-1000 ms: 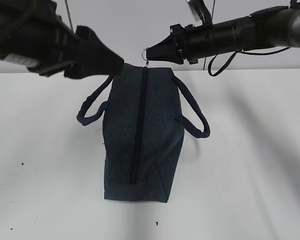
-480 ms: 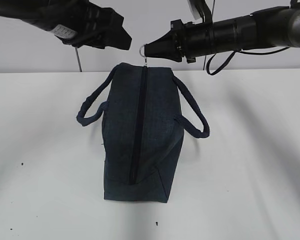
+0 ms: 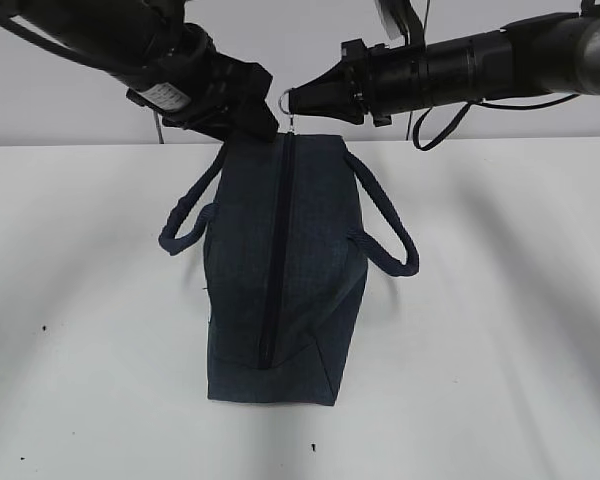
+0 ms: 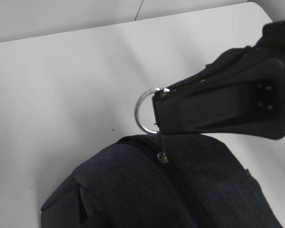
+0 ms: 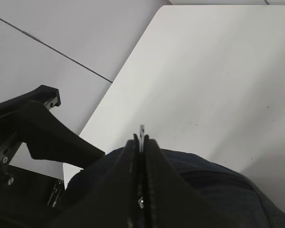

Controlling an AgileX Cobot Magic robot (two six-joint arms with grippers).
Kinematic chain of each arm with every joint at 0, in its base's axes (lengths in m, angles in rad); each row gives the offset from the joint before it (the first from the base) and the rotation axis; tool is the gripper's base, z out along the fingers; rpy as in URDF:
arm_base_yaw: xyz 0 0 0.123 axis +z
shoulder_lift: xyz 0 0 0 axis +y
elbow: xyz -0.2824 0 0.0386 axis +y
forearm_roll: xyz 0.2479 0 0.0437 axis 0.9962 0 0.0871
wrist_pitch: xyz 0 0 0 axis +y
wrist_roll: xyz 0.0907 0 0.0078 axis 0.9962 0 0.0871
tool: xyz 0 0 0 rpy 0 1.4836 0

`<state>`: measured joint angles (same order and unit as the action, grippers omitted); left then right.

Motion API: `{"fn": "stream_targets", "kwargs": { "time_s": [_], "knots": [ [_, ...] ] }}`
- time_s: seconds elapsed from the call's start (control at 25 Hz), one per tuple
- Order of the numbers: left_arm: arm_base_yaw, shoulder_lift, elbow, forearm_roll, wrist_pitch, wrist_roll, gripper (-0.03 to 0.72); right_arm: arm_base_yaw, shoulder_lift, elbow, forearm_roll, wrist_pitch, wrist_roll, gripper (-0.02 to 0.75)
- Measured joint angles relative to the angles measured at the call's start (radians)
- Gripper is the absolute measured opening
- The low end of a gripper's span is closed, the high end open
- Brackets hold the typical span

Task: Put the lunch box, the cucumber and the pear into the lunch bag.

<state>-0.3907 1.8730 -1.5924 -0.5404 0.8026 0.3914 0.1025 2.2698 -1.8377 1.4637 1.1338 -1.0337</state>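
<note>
The dark navy lunch bag [image 3: 280,280] stands in the middle of the white table [image 3: 500,330], its top zipper [image 3: 277,250] closed along its whole length. At the bag's far end my right gripper [image 3: 298,102] is shut on the metal ring pull [image 3: 289,100], which stands up above the fabric; the left wrist view shows that ring pull [image 4: 142,107] pinched in the black fingertips. My left gripper [image 3: 260,120] is down at the bag's far left corner, touching or nearly touching the fabric; its jaw gap is hidden. The lunch box, the cucumber and the pear are out of view.
Two looped strap handles [image 3: 185,215] [image 3: 390,235] hang out to either side of the bag. The table's far edge [image 3: 500,140] meets a pale wall just behind the grippers. A black cable [image 3: 440,130] droops under the right arm.
My left arm has swung right and down to the bag's far left corner. The left handle has shifted slightly. The right gripper has kept still on the ring pull.
</note>
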Motion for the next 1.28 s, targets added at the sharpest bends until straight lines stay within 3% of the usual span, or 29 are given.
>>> {"fn": "stream_targets", "kwargs": {
  "time_s": [0.08, 0.24, 0.32, 0.88, 1.28],
  "knots": [
    [0.0, 0.011, -0.012, 0.01, 0.006, -0.017, 0.306, 0.0, 0.0, 0.0, -0.002, 0.0, 0.0, 0.005],
    [0.001, 0.021, -0.02, 0.033, 0.023, -0.024, 0.081, 0.0, 0.0, 0.0, -0.003, 0.0, 0.0, 0.005],
    [0.001, 0.02, -0.02, 0.035, 0.028, -0.024, 0.027, 0.0, 0.0, 0.0, -0.003, 0.0, 0.0, 0.005],
    [0.001, -0.013, -0.02, 0.032, 0.073, 0.057, 0.015, -0.002, 0.0, 0.0, -0.021, -0.082, 0.0, 0.005],
    [0.001, -0.035, -0.02, -0.122, 0.126, 0.209, 0.014, -0.036, 0.016, 0.0, -0.063, -0.075, 0.002, 0.005]
  ]
}}
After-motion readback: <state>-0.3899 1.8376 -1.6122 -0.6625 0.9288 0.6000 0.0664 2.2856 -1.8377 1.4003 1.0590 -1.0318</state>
